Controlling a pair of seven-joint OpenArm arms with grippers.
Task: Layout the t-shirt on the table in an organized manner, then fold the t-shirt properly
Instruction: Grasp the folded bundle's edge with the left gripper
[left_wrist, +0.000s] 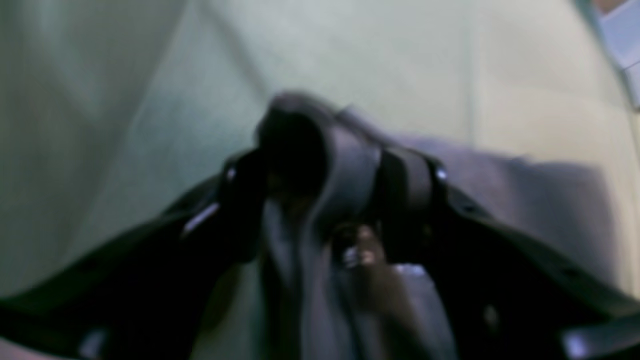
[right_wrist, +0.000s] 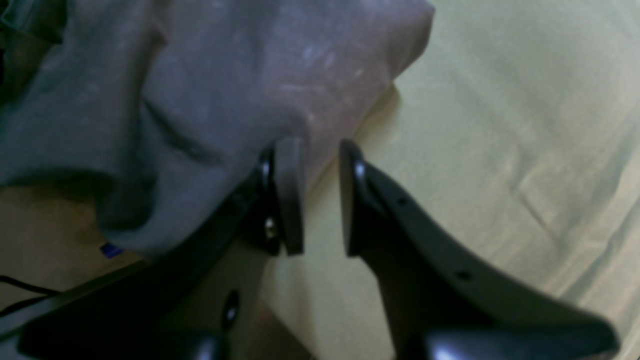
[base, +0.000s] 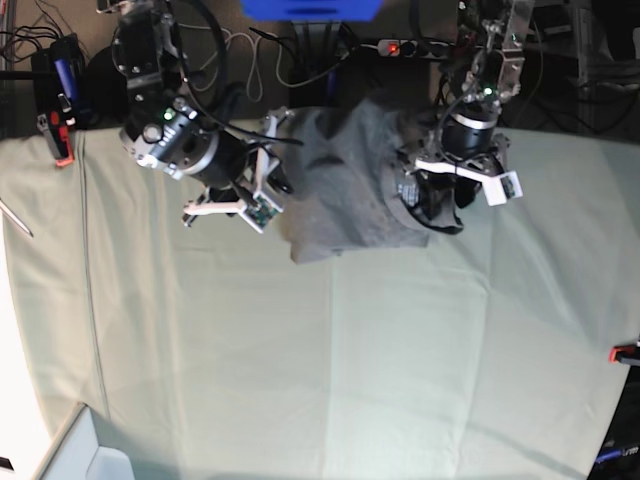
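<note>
The grey t-shirt (base: 345, 190) lies crumpled near the back edge of the pale green table (base: 300, 350), between the two arms. In the blurred left wrist view, a bunched fold of the t-shirt (left_wrist: 525, 200) stands up between the fingers of my left gripper (left_wrist: 330, 165), which is still closing on it. In the right wrist view, my right gripper (right_wrist: 319, 150) is mostly shut at the shirt's hem. One pad (right_wrist: 290, 190) touches the edge of the t-shirt (right_wrist: 200, 75), and bare table (right_wrist: 500, 125) shows in the gap.
Red-black clamps sit at the left edge (base: 57, 140) and the right edge (base: 625, 352). Cables and a power strip (base: 395, 47) lie beyond the back edge. A white box (base: 80, 450) stands at the front left corner.
</note>
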